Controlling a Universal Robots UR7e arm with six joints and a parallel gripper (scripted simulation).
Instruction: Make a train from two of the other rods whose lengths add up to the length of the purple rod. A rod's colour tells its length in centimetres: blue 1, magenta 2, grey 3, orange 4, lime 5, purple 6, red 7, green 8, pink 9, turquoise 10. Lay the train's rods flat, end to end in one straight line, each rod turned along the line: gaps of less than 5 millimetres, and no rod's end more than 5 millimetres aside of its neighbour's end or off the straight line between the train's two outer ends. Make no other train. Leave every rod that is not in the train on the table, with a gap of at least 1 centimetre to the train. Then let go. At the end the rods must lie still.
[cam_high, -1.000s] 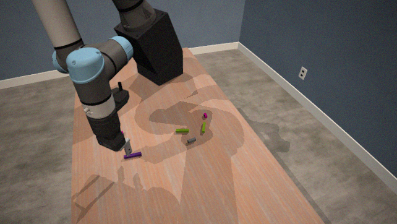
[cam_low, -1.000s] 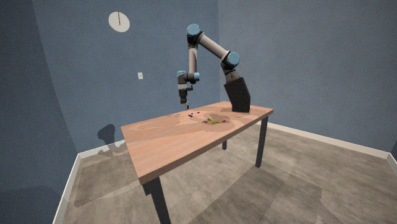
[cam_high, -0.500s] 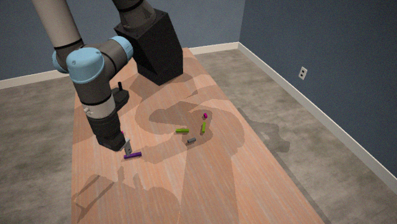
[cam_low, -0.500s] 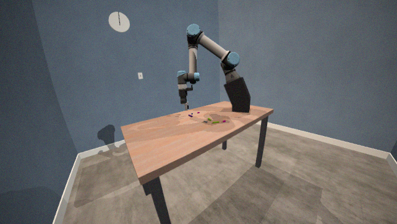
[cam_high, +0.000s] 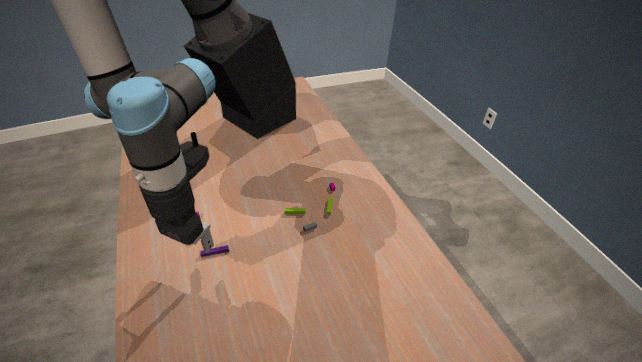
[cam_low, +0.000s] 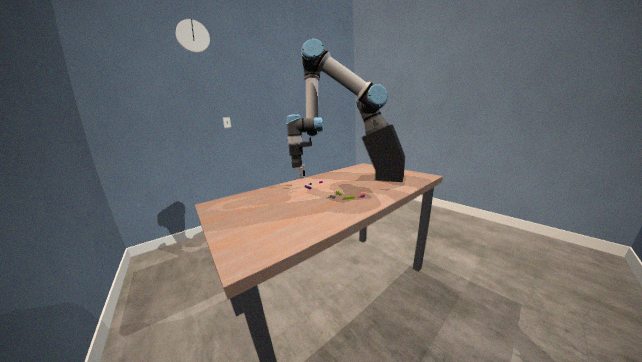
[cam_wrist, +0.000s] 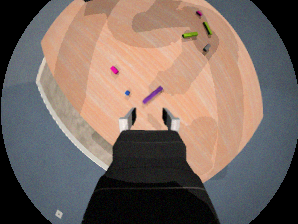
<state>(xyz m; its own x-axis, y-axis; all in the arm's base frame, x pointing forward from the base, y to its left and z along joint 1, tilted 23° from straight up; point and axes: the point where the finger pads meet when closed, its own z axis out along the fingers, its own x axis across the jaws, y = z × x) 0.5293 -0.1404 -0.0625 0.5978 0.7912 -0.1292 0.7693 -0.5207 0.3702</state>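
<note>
The purple rod (cam_high: 215, 251) lies flat on the table's left side; in the wrist view (cam_wrist: 153, 95) it sits just ahead of my fingers. My gripper (cam_high: 204, 240) hangs above the table just behind it, open and empty; it also shows in the wrist view (cam_wrist: 148, 119). A small blue rod (cam_wrist: 128, 92) and a magenta rod (cam_wrist: 115, 70) lie near the purple one. Further off lie two lime rods (cam_high: 295, 211) (cam_high: 329, 205), a grey rod (cam_high: 310, 227) and a second magenta rod (cam_high: 332, 187). All rods lie apart from each other.
The arm's black base (cam_high: 250, 75) stands at the table's far end. The table's left edge (cam_high: 118, 240) is close to the gripper. The far cluster shows small in the exterior view (cam_low: 345, 195).
</note>
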